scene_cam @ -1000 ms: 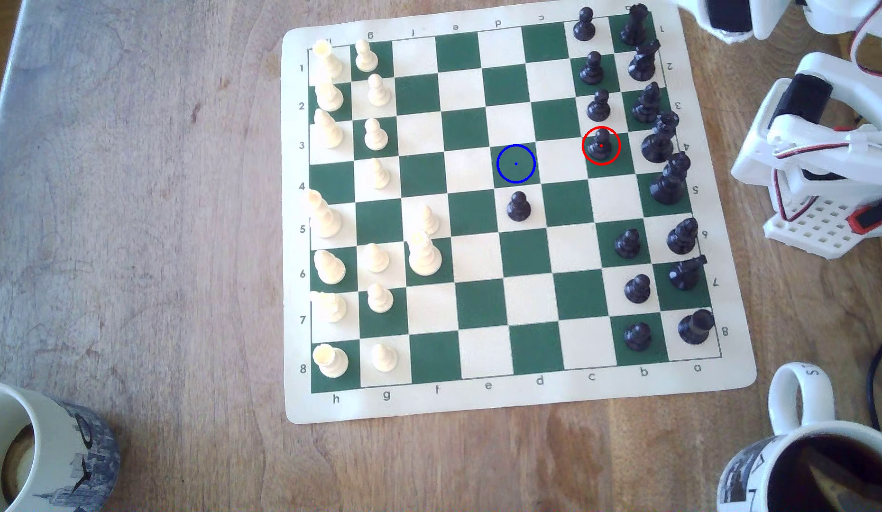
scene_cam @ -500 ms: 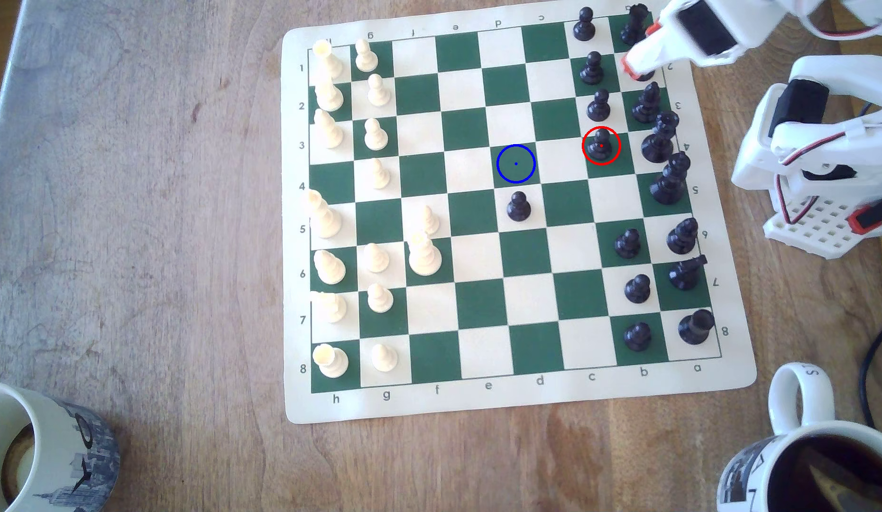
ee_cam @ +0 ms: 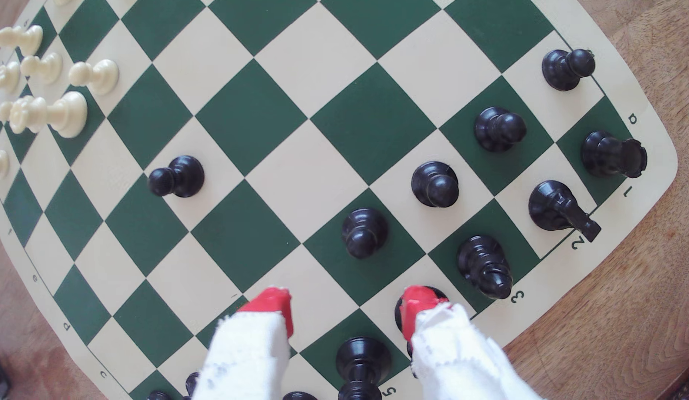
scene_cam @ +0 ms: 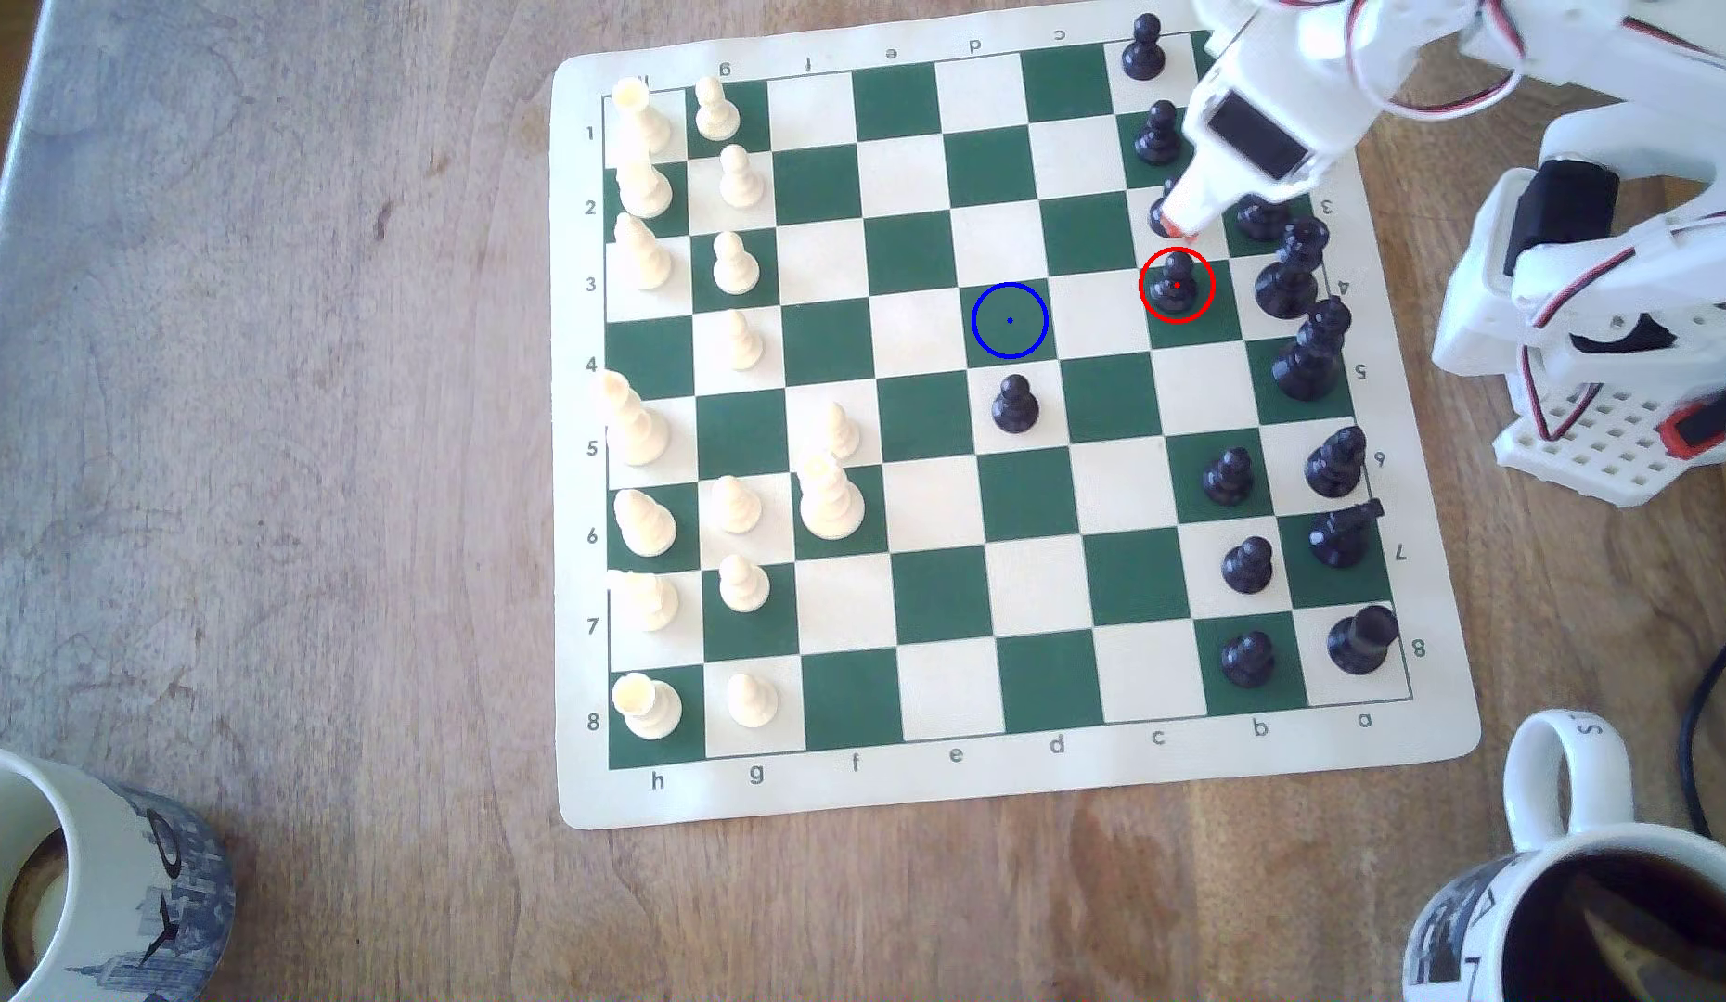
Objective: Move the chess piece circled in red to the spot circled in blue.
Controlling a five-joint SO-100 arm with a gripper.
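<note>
Wooden table (scene_cam: 310,482), chess mat (scene_cam: 1013,790) on it, a mug at each near corner. Step in hand: approach, nothing grasped yet. Your target pawn (scene_cam: 1176,285) stands upright in the red ring on a green square, in the black pawn column at the exterior view's right. The blue-ringed square (scene_cam: 1010,321) sits two columns off at about 9 o'clock from the pawn, bare, with a lone black pawn (scene_cam: 1014,404) just at its 6 o'clock.

Your gripper (scene_cam: 1179,224) hangs over the neighbouring pawn, just at 12 o'clock of the target, tips apart from it. In the wrist view the gripper (ee_cam: 345,311) has its red-tipped fingers (ee_cam: 271,304) spread wide, holding nothing; the target is likely the pawn (ee_cam: 364,232) ahead of them.

Arm reaches in from 1 o'clock, wrist pitched down over the back row.

Next, I'd judge: shift toward 6 o'clock, centre the jaws on the ringed pawn's head, drop, close. Watch the tall pieces (scene_cam: 1288,279) at its 3 o'clock.
</note>
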